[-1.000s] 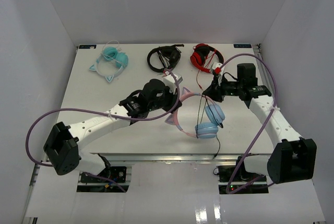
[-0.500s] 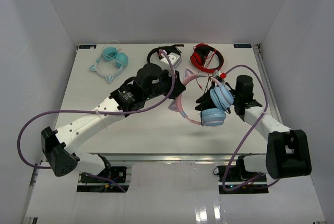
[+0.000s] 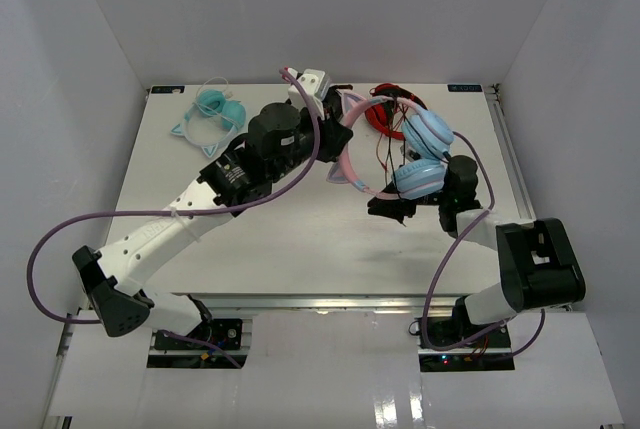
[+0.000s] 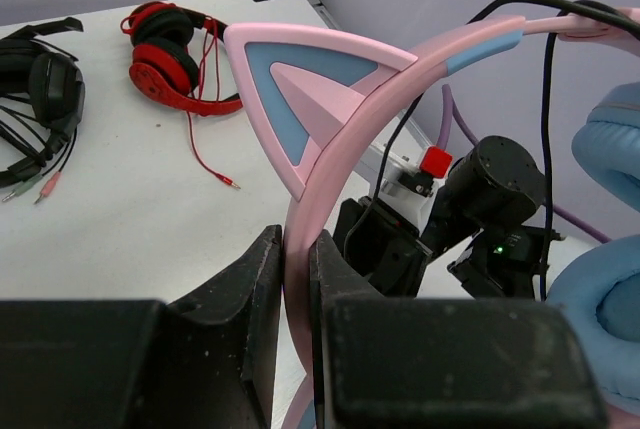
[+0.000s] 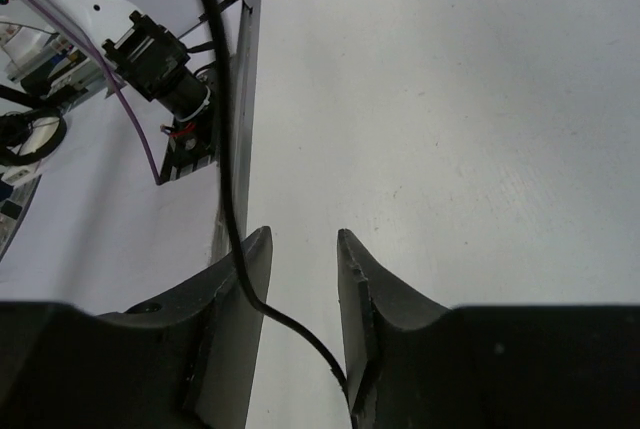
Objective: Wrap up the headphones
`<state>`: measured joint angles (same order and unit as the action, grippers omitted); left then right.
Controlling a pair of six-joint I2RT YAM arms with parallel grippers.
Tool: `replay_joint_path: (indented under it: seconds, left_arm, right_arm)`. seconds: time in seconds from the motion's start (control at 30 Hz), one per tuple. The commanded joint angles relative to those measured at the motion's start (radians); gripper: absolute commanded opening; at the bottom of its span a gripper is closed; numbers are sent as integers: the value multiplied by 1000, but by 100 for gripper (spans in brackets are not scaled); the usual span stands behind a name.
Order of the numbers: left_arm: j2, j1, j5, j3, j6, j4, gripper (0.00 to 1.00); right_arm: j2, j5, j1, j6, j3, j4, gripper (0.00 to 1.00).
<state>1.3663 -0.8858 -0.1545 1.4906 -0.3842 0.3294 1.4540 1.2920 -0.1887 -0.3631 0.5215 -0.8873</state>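
The headphones (image 3: 430,134), with light-blue ear cups and a pink cat-ear headband (image 4: 320,99), hang in the air over the table's back right. My left gripper (image 4: 297,274) is shut on the headband just below a cat ear. The thin black cable (image 5: 228,149) drops from the cups and runs slack across the gap of my right gripper (image 5: 300,249), whose fingers stand apart without pinching it. In the top view the right gripper (image 3: 392,207) sits low, beneath the ear cups (image 3: 420,177).
A red pair (image 3: 385,114) lies at the back of the table (image 3: 250,239) behind the lifted headphones. A black pair (image 4: 45,79) lies left of it, and a teal pair (image 3: 215,109) sits at the back left. White walls enclose three sides.
My left arm has carried the headphones up and toward the back. The right arm has folded back and sunk under the ear cups, and its jaws have opened off the cable.
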Motion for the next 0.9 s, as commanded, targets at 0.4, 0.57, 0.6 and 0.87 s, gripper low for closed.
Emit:
replay_joint_path:
  seconds: [0.4, 0.57, 0.6, 0.87]
  left_arm:
    - [-78, -1, -407, -33, -162, -168, 0]
    - [-51, 20, -517, -79, -218, -247, 0]
    - [-40, 27, -534, -80, -230, -245, 0]
    - [76, 47, -587, -79, -274, -155, 0]
  right_arm:
    - [-141, -81, -4, 324, 42, 374, 8]
    - [-291, -208, -16, 630, 142, 809, 8]
    - [-314, -239, -21, 679, 169, 884, 8]
    - [-434, -569, -148, 990, 301, 1262, 8]
